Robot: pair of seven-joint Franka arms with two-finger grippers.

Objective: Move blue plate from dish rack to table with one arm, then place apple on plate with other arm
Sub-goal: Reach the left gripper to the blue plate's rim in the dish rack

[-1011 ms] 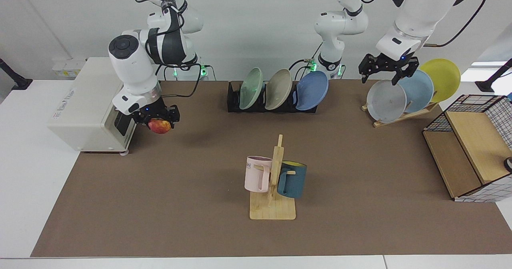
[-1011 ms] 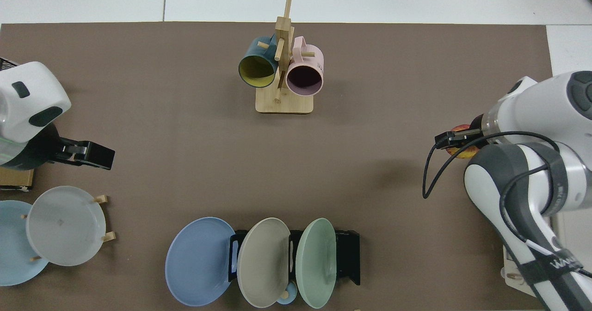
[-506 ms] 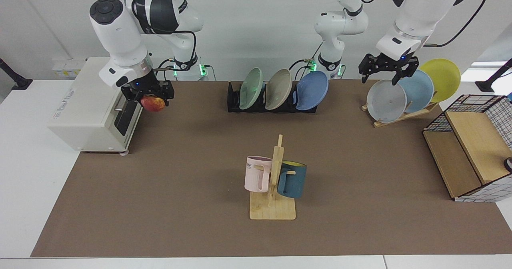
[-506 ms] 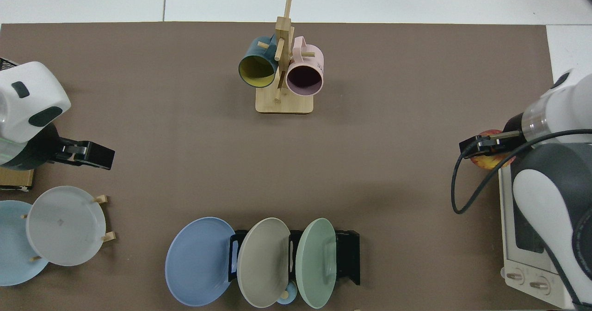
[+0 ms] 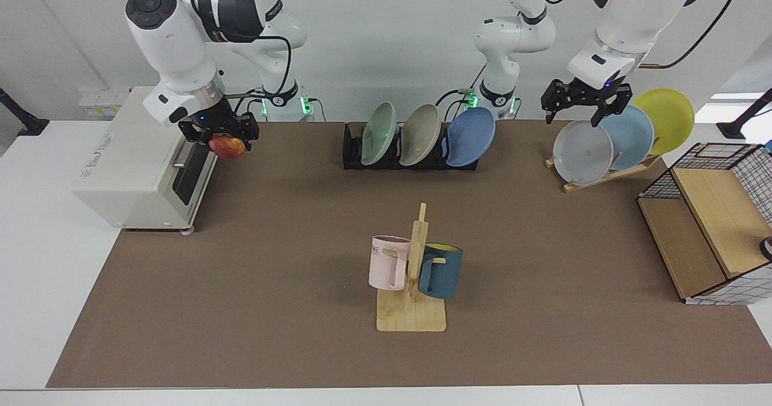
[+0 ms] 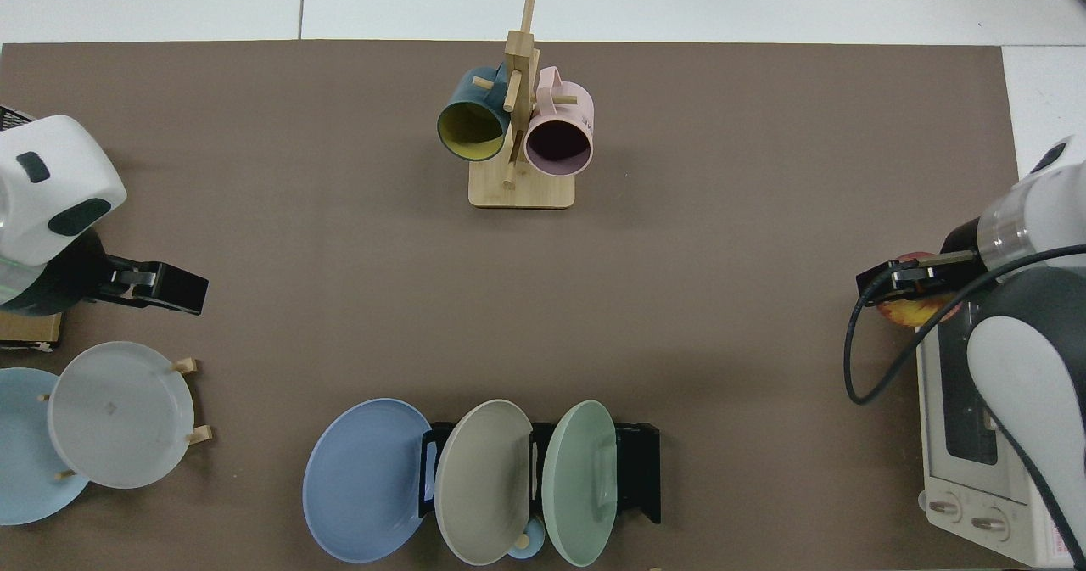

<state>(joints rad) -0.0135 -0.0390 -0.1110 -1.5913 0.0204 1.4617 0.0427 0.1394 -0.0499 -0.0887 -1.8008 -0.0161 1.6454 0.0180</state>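
Apple (image 5: 227, 146): we log it clamped in the right gripper (image 5: 219, 136), raised beside the white oven (image 5: 139, 164). Blue plate (image 5: 470, 136): we find it leaning in the dish rack's (image 5: 351, 152) end slot. Left gripper (image 5: 584, 105): fingers spread wide, empty, above the grey plate (image 5: 582, 152).

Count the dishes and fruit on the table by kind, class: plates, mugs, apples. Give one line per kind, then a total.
Plates: 6, with the blue plate, a beige and a green one in the dish rack, and three on the wooden stand
Mugs: 2
Apples: 1, the apple in the right claw
Total: 9
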